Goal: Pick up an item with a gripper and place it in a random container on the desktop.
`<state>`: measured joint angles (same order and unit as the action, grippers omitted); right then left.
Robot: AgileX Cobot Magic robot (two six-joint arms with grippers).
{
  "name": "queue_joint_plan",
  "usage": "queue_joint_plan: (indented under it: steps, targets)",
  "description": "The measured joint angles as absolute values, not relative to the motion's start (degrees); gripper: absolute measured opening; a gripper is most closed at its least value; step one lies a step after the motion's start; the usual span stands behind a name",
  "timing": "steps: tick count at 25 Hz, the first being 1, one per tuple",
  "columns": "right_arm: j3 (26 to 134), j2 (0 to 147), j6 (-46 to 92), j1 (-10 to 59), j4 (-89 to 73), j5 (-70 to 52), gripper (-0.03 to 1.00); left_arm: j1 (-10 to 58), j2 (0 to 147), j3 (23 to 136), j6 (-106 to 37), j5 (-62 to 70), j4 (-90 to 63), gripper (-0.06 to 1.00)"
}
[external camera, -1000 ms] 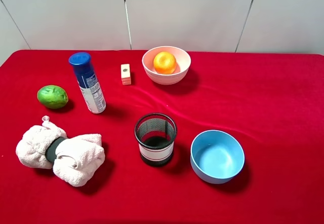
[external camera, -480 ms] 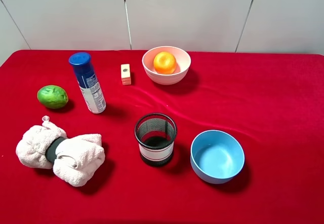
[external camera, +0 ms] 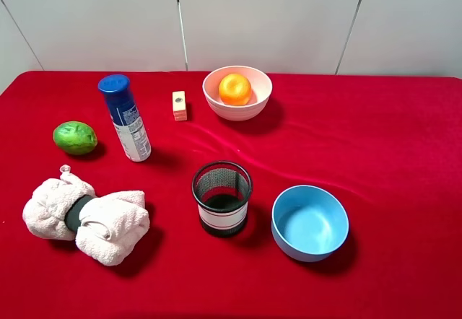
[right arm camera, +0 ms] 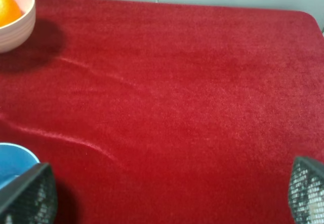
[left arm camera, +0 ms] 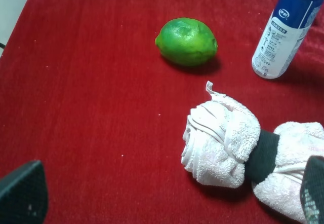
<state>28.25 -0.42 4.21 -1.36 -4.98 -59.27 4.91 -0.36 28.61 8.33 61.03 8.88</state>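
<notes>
The orange fruit (external camera: 235, 89) lies inside the pale pink-white bowl (external camera: 256, 107) at the back middle of the red desktop (external camera: 382, 131). The right wrist view shows the fruit (right arm camera: 9, 8) and the bowl (right arm camera: 21, 29) at its edge. Neither arm shows in the exterior high view. My left gripper (left arm camera: 168, 191) is open and empty, fingertips wide apart, over the cloth near the rolled towel. My right gripper (right arm camera: 167, 193) is open and empty, over bare cloth on the right side, far from the bowl.
A green lime (external camera: 74, 138), a blue spray can (external camera: 126, 119) and a small wooden block (external camera: 179, 105) stand at the left and back. A rolled white towel (external camera: 86, 216) lies front left. A black mesh cup (external camera: 221, 198) and a light blue bowl (external camera: 310, 222) stand front middle.
</notes>
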Motion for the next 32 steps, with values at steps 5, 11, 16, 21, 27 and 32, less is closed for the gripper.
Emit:
queue_joint_plan:
  steps: [5, 11, 16, 21, 27, 32]
  targets:
    - [28.18, -0.42, 4.21, -1.36, -4.91, -59.14, 0.69, 4.91, -0.36, 28.61, 8.33, 61.03, 8.88, 0.99]
    - [28.18, -0.42, 4.21, -1.36, -4.91, -59.14, 0.69, 4.91, -0.36, 28.61, 8.33, 61.03, 8.88, 0.99]
    - [28.18, -0.42, 4.21, -1.36, -4.91, -59.14, 0.69, 4.91, -0.36, 28.61, 8.33, 61.03, 8.88, 0.99]
    - [28.18, -0.42, 4.21, -1.36, -4.91, -59.14, 0.69, 4.91, -0.36, 28.61, 8.33, 61.03, 8.88, 0.99]
    - [28.18, -0.42, 4.21, -1.36, -4.91, -59.14, 0.69, 4.91, -0.36, 28.61, 8.33, 61.03, 8.88, 0.99]
    - [28.18, -0.42, 4.21, -1.36, -4.91, -59.14, 0.69, 4.91, -0.36, 28.61, 8.33, 61.03, 8.88, 0.99]
